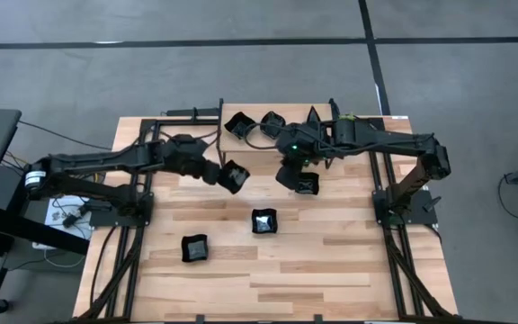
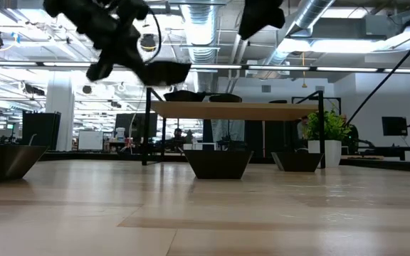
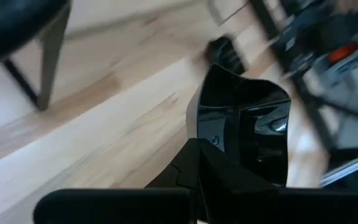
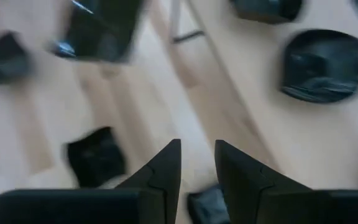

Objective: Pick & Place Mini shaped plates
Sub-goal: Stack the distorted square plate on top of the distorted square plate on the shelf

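Note:
The mini shaped plates are small glossy black dishes. My left gripper (image 1: 220, 173) is shut on a rounded square plate (image 3: 244, 121), held high over the table's middle (image 2: 166, 71). My right gripper (image 4: 197, 146) hangs open and high (image 2: 262, 18), nothing between its fingers, above another square plate (image 1: 302, 183) resting bottom down on the wood. Two more square plates (image 1: 263, 220) (image 1: 195, 248) sit nearer the front. Several plates (image 1: 239, 124) stand at the far edge. My left gripper pinches one side wall of the square plate (image 3: 197, 127) between its two fingers (image 3: 194, 163). The fingers slant down from the table's left. The plate is lifted clear of the table, sticking out beyond the fingertips and tilted.
A small green plant (image 2: 326, 128) stands at the far right. A low wooden shelf on black legs (image 2: 240, 110) runs along the far side. Black frame bars (image 1: 389, 216) border the table's left and right. Bare wood (image 1: 331, 270) lies at the front right.

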Controlling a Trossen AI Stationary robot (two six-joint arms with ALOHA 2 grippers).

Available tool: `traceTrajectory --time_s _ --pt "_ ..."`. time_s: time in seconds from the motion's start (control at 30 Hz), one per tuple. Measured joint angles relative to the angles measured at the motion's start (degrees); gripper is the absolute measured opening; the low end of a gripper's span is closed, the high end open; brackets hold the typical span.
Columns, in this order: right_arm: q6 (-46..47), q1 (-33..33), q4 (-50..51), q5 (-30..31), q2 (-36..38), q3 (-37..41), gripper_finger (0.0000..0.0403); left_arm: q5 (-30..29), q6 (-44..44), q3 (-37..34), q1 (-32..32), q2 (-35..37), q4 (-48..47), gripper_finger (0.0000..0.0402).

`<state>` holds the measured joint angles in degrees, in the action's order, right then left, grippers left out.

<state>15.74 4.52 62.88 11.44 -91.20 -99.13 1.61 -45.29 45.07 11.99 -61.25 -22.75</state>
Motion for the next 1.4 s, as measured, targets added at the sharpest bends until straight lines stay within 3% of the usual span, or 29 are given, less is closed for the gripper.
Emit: traceTrajectory --time_s 0.13,0.37,0.57,0.67,0.8,0.93,1.2,1.4 --pt "-0.7 1.4 3.4 4.3 0.0 0.0 0.0093 -0.6 -2.6 4.0 -0.6 0.3 1.6 0.0004" --pt "-4.5 3.9 4.5 3.8 0.0 0.0 0.0093 -9.8 -3.2 13.3 -1.8 -1.3 1.9 0.0004" --pt "-8.8 5.1 5.0 3.6 0.3 0.0 0.0093 -18.1 -0.3 20.3 1.9 -5.9 1.3 0.0004" --pt "-9.0 6.3 5.7 3.6 1.6 0.0 0.0093 -19.2 -0.3 22.0 5.5 -9.1 0.9 0.0004" --pt "-11.5 7.7 6.6 3.7 5.7 0.5 0.0093 -16.0 -0.8 23.8 10.2 -13.9 0.8 0.0004" --pt "-13.2 10.1 2.9 3.3 12.4 7.2 0.0093 -10.9 -0.2 25.2 14.0 -17.5 0.0 0.0004" --pt "-16.3 15.4 -7.3 -9.5 23.9 24.2 0.0093 -3.6 3.7 27.6 20.8 -18.6 -6.0 0.0004" --pt "-16.3 16.3 -9.5 -10.2 25.7 28.6 0.0093 2.4 12.2 29.9 25.3 -19.3 -6.6 0.0004"
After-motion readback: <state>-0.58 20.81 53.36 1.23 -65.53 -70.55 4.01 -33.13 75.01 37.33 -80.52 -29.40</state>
